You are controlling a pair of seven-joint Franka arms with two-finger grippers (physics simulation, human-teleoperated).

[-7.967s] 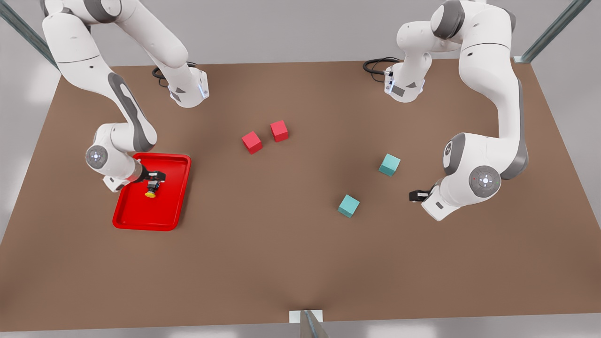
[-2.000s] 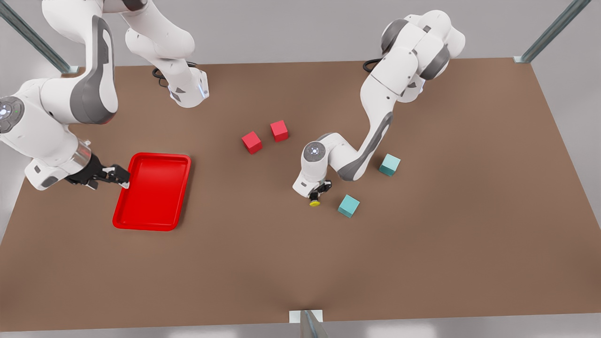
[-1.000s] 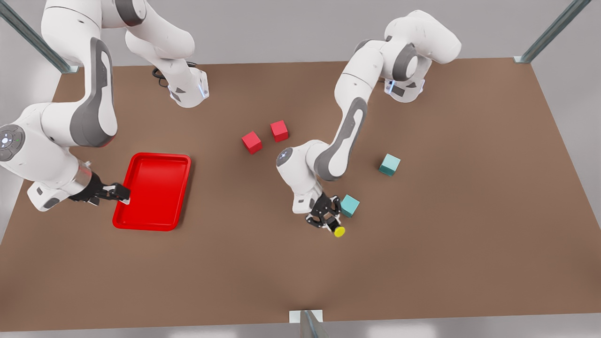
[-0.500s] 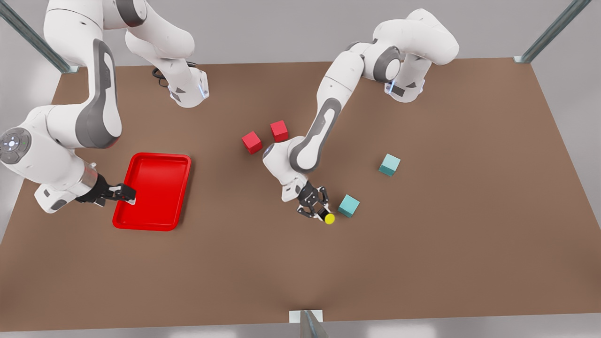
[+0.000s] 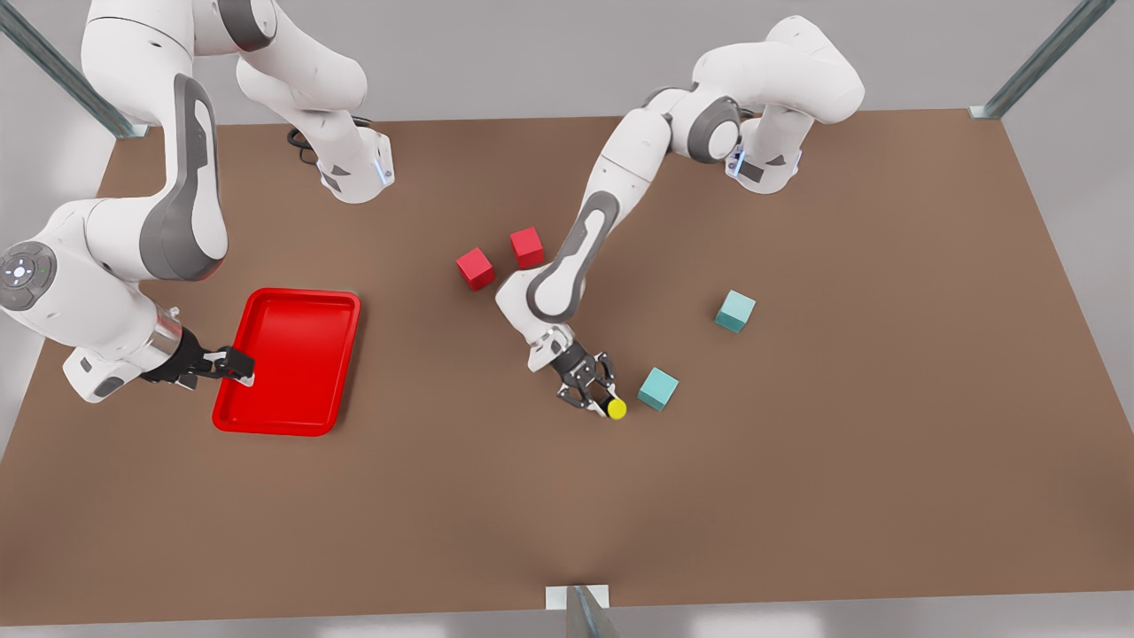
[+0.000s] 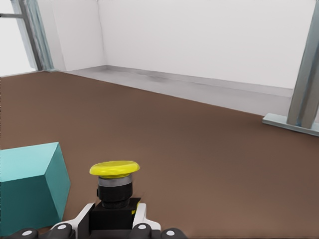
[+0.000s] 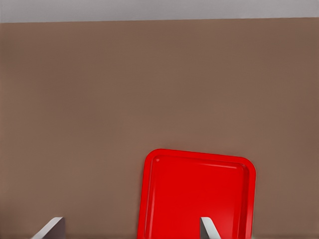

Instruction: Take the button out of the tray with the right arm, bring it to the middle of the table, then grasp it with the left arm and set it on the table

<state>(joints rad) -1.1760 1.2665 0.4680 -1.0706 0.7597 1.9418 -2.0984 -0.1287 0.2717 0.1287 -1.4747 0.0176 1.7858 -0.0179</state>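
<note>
I see the left gripper (image 5: 595,396) clamped on the button (image 5: 616,408) beside a teal cube (image 5: 658,389); my right gripper (image 5: 232,365) waits, fingers spread, at the tray (image 5: 341,354).

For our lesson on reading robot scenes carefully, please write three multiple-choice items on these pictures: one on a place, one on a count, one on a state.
1. Where is the button?
A. in the tray
B. in the left gripper, beside a teal cube
C. between the red cubes

2. How many red cubes are on the table?
A. one
B. two
C. four

3. What is in the tray?
A. nothing
B. the button
C. a teal cube

Key:
1 B: the left gripper is shut on the button's dark body, next to a teal cube.
2 B: two red cubes stand on the table.
3 A: bare red floor; the open right gripper waits over its rim.
</note>
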